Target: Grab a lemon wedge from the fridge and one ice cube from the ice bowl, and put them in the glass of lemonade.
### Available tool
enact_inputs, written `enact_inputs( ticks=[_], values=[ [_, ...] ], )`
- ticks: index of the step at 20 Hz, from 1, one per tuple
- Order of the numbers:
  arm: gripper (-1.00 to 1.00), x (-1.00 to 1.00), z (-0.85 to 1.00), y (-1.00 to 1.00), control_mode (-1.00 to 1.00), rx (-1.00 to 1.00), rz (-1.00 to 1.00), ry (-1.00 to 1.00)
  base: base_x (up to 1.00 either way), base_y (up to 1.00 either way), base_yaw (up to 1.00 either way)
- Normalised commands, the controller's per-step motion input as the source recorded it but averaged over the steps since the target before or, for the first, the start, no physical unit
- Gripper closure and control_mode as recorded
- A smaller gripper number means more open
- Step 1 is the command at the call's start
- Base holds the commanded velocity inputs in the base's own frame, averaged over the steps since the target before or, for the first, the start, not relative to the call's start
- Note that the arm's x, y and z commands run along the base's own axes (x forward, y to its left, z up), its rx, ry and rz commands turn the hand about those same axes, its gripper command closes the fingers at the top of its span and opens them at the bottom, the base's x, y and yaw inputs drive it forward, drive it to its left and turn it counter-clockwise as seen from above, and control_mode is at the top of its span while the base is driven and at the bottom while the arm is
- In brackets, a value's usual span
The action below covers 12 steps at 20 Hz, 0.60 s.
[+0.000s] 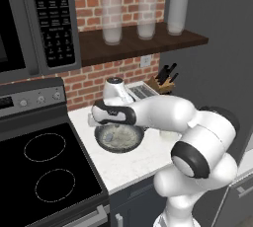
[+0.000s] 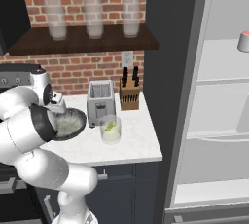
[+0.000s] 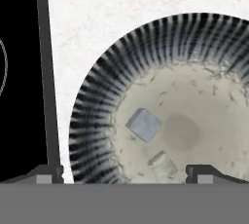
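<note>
Here, spread wide over the ice bowl (image 3: 160, 101), the jaws of the gripper (image 3: 124, 172), pinching nothing, both tips low in the hand view. Round and shallow, ribbed dark grey on the wall, speckled pale on the floor; inside, one pale blue-grey cube (image 3: 144, 124) near centre and a second, fainter cube (image 3: 163, 163) at 6 o'clock of it, partly cut off. Resting on the white marbled surface (image 2: 138, 142), the bowl (image 2: 68, 123) half hidden behind the arm in the right base view. At 3 o'clock of the bowl, the short clear glass of lemonade (image 2: 110, 129), with a yellow-green lemon wedge (image 2: 110, 126) apparently already inside. Behind it a boxy metal toaster (image 2: 100, 99) and a wooden knife block (image 2: 129, 94). Further at 3 o'clock, the fridge (image 2: 214, 101) standing open, white shelves showing. At 9 o'clock of the bowl, the flat black stovetop (image 1: 42, 171).
</note>
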Motion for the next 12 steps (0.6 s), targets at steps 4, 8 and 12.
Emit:
enact_inputs(
  ticks=[4, 8, 12],
  values=[
    [-1.0, 0.73, -0.25, 0.08, -1.0, 0.09, -0.02, 0.0, 0.0, 0.0, 0.0],
    [-1.0, 0.36, -0.09, 0.22, -1.0, 0.04, -0.01, 0.03, 0.0, 0.0, 0.0],
    [-1.0, -0.02, -0.09, 0.23, -1.0, 0.0, 0.0, 0.07, 0.0, 0.0, 0.0]
  ],
)
